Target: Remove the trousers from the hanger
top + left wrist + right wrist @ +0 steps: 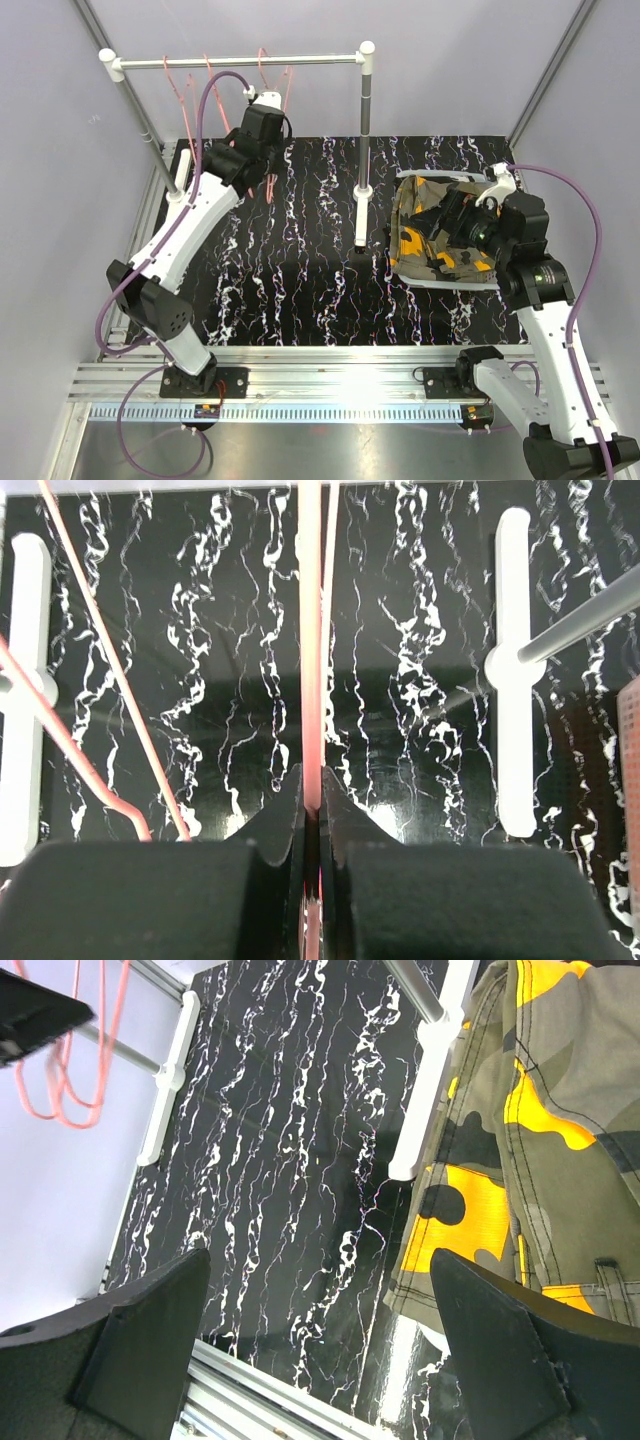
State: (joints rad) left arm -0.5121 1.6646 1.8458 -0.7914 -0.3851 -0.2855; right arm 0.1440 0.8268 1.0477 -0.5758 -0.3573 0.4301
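Note:
Olive camouflage trousers [440,235] with orange and black patches lie folded on the right of the black marbled mat, off the hanger; they fill the right wrist view's upper right [545,1110]. My right gripper [452,215] hovers over their left edge, open and holding nothing [320,1345]. A pink wire hanger [266,62] hangs bare from the white rail [240,62]. My left gripper [270,172] is shut on its thin pink bar [311,680], pinched between the fingertips [311,792].
More pink hangers [185,90] hang on the rail further left, seen also in the left wrist view [110,670]. The rack's grey post [366,130] and white foot [360,215] stand mid-mat beside the trousers. Another white foot [183,172] lies at left. Grey walls close in on both sides.

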